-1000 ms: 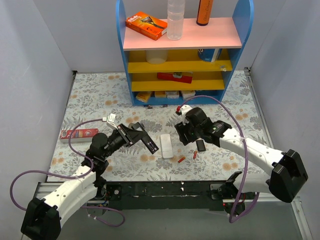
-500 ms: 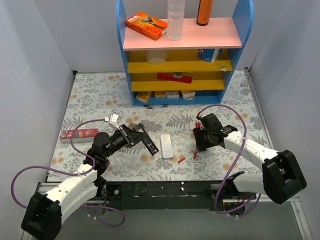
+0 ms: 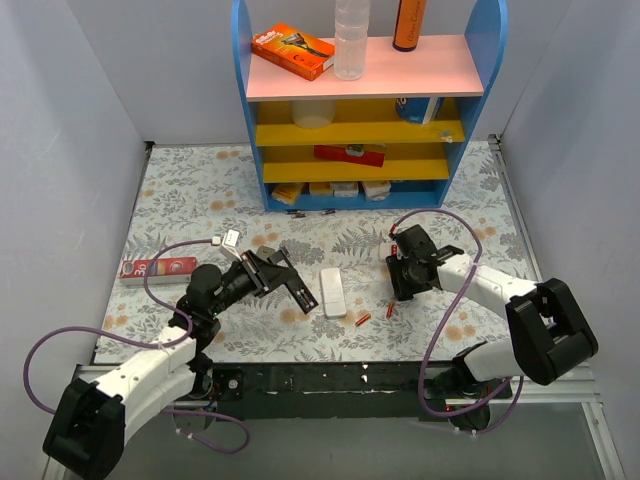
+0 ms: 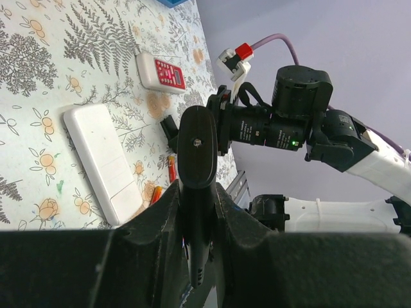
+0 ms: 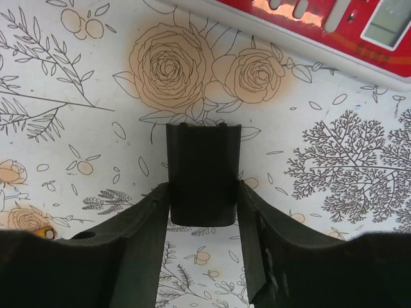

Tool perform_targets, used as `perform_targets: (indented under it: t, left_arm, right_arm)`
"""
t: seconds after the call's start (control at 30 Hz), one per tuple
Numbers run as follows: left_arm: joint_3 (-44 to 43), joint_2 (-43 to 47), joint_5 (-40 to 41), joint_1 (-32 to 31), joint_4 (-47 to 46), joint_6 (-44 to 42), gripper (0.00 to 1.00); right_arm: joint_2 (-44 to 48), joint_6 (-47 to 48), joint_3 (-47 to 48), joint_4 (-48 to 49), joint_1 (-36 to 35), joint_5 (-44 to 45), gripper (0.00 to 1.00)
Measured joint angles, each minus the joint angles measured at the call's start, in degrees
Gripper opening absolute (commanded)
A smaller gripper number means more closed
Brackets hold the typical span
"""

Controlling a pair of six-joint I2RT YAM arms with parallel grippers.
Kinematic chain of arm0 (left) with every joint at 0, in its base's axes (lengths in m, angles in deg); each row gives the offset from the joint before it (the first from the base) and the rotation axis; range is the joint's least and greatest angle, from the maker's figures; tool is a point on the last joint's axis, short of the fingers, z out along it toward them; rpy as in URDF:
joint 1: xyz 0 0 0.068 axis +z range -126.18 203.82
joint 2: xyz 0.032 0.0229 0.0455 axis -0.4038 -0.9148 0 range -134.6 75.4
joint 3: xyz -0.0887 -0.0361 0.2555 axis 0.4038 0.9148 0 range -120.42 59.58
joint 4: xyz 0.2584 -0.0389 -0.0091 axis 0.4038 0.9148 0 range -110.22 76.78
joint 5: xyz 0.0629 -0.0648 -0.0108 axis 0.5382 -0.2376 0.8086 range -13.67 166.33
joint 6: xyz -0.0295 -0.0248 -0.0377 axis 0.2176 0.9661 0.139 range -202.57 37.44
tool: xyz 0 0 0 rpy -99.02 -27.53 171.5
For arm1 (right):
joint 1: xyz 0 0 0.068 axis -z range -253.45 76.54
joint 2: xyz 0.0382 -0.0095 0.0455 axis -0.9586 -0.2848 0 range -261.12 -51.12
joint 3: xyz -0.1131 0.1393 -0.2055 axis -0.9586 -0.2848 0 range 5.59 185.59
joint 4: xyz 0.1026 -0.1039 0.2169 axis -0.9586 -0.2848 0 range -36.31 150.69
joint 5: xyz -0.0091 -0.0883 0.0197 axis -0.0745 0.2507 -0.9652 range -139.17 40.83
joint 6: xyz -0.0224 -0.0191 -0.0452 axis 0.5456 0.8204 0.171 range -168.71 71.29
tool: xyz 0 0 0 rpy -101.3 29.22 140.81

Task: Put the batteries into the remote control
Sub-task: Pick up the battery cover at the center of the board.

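The plain white remote control (image 3: 333,291) lies face down mid-table; it also shows in the left wrist view (image 4: 103,160). Two red-orange batteries (image 3: 363,320) (image 3: 390,309) lie just in front of it, and they show in the left wrist view (image 4: 171,168). My left gripper (image 3: 283,277) (image 4: 197,192) is shut on a slim dark remote (image 4: 197,147), held above the mat left of the white remote. My right gripper (image 3: 400,283) (image 5: 203,192) is low over the mat, its jaws closed against both sides of a black battery cover (image 5: 203,173).
A white calculator with a red face (image 5: 302,16) lies just beyond the right gripper. A blue shelf unit (image 3: 365,100) stands at the back with small items at its foot. A red box (image 3: 158,267) lies at the left edge.
My right gripper has moved right and down onto the black cover, which lay alone on the mat before. The left arm has barely moved.
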Motion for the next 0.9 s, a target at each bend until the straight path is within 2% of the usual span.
perform_targets:
  t: [0.13,0.23,0.4,0.57,0.67,0.9]
  left_arm:
    - [0.1,-0.9,-0.1,0.0,-0.5,0.3,0.00]
    - [0.2,-1.4,-0.2,0.0,-1.2,0.9,0.00]
    - [0.4,-2.2,-0.3,0.0,-2.6,2.2,0.00]
    - [1.0,-3.8,-0.2,0.0,-4.9,4.1,0.00]
    - [1.3,-5.6,0.0,0.0,-6.2,5.5,0.00]
    - [2.2,-7.6,0.9,0.0,-8.2,8.0,0.00]
  right_arm:
    - [-1.2,0.1,1.0,0.0,0.0,0.6,0.38]
    - [-1.2,0.2,1.0,0.0,0.0,0.6,0.34]
    - [-0.3,0.7,1.3,-1.0,0.0,-1.2,0.32]
    - [5.1,1.5,4.2,-3.5,-1.4,-4.2,0.30]
    - [7.6,1.7,7.5,-3.6,-4.3,-5.2,0.30]
    - [9.0,0.5,17.1,-3.7,-16.5,-5.9,0.30]
